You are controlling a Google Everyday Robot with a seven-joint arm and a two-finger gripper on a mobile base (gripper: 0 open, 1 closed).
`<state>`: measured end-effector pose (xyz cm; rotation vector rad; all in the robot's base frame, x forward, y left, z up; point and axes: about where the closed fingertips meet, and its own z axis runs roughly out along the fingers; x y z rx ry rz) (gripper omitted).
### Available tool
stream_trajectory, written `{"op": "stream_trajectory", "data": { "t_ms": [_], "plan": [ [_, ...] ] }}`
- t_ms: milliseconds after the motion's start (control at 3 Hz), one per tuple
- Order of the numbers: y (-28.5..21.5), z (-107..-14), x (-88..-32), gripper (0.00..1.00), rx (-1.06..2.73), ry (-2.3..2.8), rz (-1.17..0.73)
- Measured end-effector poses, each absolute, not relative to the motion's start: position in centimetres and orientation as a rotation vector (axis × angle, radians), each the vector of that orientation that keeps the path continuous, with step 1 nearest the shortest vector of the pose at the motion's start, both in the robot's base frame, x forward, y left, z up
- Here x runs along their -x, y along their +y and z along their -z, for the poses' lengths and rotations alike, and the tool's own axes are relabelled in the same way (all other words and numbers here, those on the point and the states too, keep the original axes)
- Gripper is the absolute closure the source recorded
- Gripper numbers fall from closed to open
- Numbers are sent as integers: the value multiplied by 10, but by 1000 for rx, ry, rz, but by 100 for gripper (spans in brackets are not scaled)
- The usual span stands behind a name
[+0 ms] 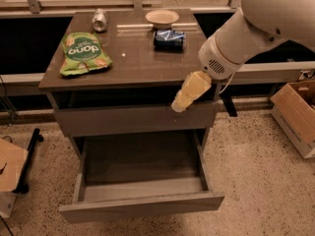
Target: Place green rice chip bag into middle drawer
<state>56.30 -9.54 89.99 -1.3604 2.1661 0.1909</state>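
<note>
The green rice chip bag [83,53] lies flat on the left part of the grey-brown cabinet top [133,63]. The middle drawer [142,206] is pulled open below the cabinet's closed top drawer, and its inside looks empty. My gripper [183,100], pale yellow on the end of the white arm [246,33], hangs in front of the cabinet's right front edge, over the closed drawer front [123,119] above the open drawer. It points down and to the left. It is well to the right of the bag and holds nothing that I can see.
A blue can [169,38] lies on its side at the top's back right, a silver can [100,19] at the back left, and a pale bowl [162,17] behind. A cardboard box [298,114] stands on the floor at right, and cardboard [10,166] at left.
</note>
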Motion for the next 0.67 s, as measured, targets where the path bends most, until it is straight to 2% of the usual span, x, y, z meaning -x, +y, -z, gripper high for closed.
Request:
{"op": "stream_trajectory", "data": {
  "t_ms": [667],
  "plan": [
    [-84,-891,-575,0,1254,2171,-250]
  ]
}}
